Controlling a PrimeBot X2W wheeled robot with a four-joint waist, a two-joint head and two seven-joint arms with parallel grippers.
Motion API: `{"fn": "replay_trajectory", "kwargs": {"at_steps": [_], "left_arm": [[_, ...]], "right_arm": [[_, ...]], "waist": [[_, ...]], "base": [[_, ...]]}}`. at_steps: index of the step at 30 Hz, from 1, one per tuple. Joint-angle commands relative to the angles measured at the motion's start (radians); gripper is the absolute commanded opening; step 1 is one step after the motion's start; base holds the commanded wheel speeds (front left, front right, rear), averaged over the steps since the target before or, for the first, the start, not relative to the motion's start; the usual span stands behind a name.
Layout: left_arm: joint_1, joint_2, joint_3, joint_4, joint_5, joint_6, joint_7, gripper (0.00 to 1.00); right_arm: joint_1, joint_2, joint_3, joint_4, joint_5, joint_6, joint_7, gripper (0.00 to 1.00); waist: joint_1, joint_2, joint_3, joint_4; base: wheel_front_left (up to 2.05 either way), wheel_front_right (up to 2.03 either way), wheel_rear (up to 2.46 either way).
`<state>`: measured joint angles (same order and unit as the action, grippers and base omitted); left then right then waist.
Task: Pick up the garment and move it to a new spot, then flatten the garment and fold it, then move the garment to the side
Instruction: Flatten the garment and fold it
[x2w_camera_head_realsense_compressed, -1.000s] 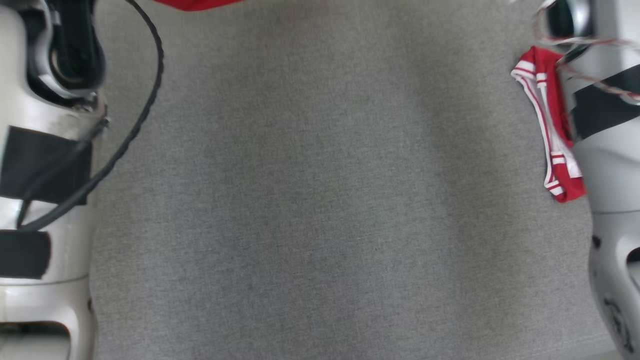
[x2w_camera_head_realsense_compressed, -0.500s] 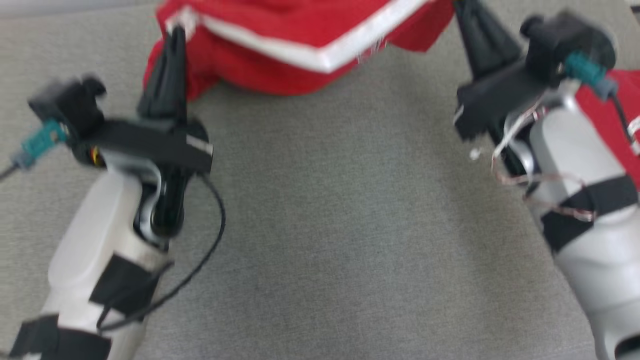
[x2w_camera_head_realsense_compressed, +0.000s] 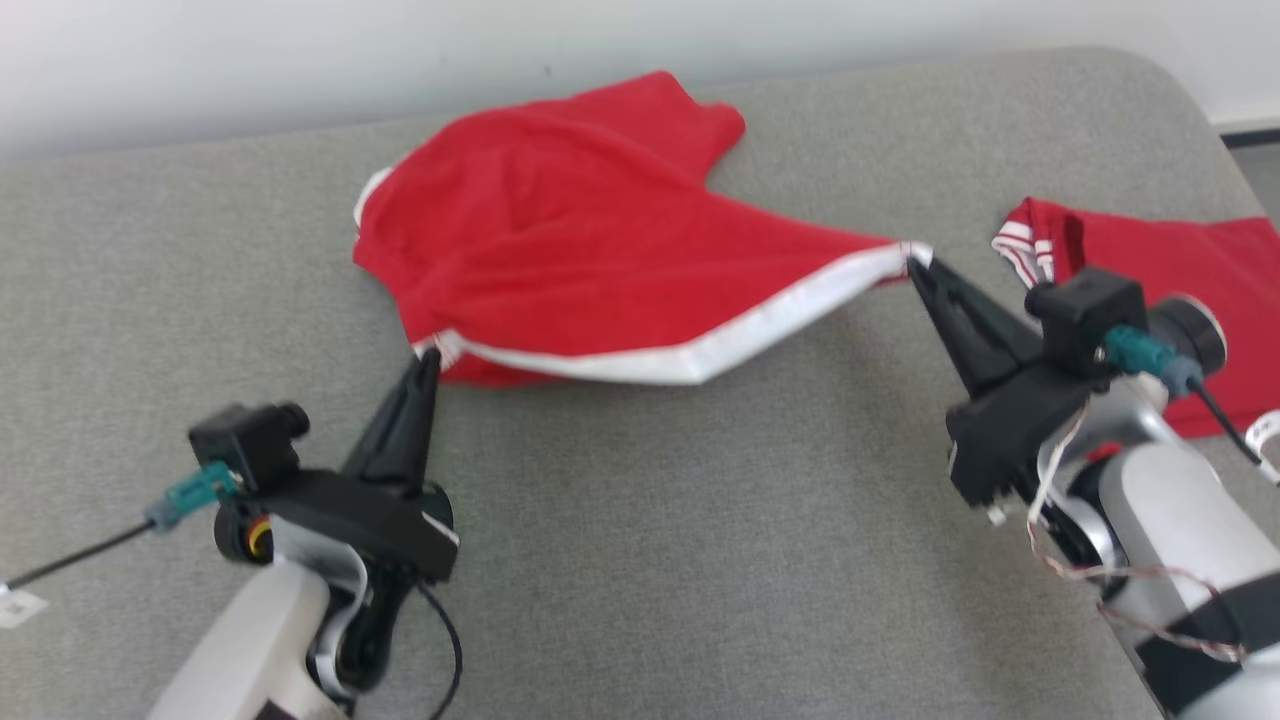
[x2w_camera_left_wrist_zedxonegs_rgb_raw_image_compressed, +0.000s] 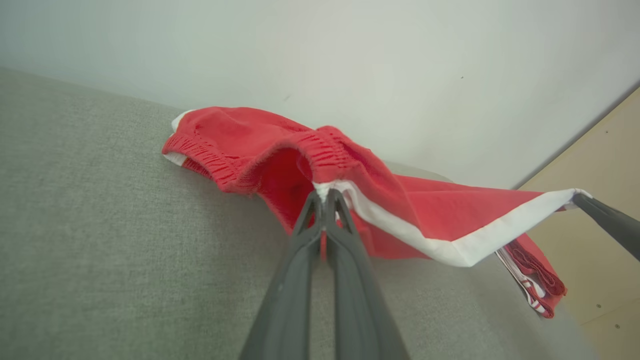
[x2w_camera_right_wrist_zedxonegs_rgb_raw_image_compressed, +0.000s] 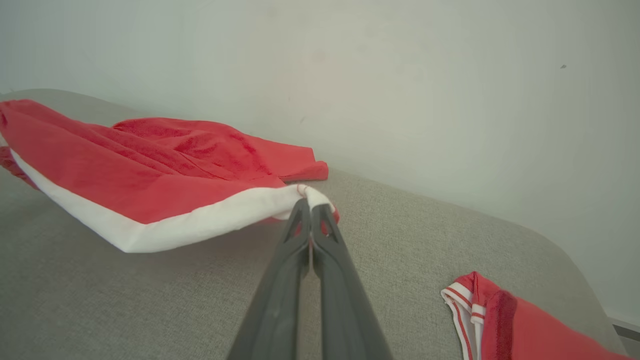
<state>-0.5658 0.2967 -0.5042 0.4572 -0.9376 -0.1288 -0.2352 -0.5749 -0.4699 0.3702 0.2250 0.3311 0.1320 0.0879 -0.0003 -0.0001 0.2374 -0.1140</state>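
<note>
Red garment (x2w_camera_head_realsense_compressed: 560, 250) lay upper centre of the head view on the grey worktop (x2w_camera_head_realsense_compressed: 700, 520), white hem stretched between both grippers; left gripper (x2w_camera_head_realsense_compressed: 428, 358) fingers pinched closed on the hem's lower-left corner; right gripper (x2w_camera_head_realsense_compressed: 915, 262) fingers pinched closed on its right corner; cloth looked light, soft and limp, likely to sag mid-span; hem corners seemed the best hold; striped cloth (x2w_camera_head_realsense_compressed: 1200, 260) lay at the right edge.
</note>
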Motion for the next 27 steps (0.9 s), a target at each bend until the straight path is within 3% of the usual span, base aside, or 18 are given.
{"fn": "replay_trajectory", "kwargs": {"at_steps": [1, 6, 14, 27], "left_arm": [[0.03, 0.003, -0.008, -0.002, -0.006, 0.008, 0.01, 0.0], [0.123, 0.011, -0.045, -0.02, -0.035, 0.035, 0.102, 0.0], [0.247, 0.056, -0.061, -0.099, -0.091, 0.068, 0.202, 0.0], [0.436, 0.144, -0.074, -0.265, -0.141, 0.147, 0.287, 0.0]], "right_arm": [[0.037, -0.013, -0.007, -0.027, 0.006, -0.002, 0.025, 0.0], [0.184, -0.036, -0.063, -0.131, 0.028, -0.002, 0.158, 0.0], [0.351, -0.05, -0.11, -0.239, 0.091, -0.002, 0.273, 0.0], [0.606, -0.104, -0.191, -0.385, 0.209, -0.002, 0.46, 0.0]], "waist": [[0.0003, 0.0001, -0.034, 0.013], [0.0003, 0.0001, -0.07, 0.019], [0.0003, 0.0001, -0.1, 0.023], [0.0003, 0.0001, -0.146, 0.028]], "base": [[0.0, 0.0, 0.0], [0.0, 0.0, 0.0], [0.0, 0.0, 0.0], [0.0, 0.0, 0.0]]}}
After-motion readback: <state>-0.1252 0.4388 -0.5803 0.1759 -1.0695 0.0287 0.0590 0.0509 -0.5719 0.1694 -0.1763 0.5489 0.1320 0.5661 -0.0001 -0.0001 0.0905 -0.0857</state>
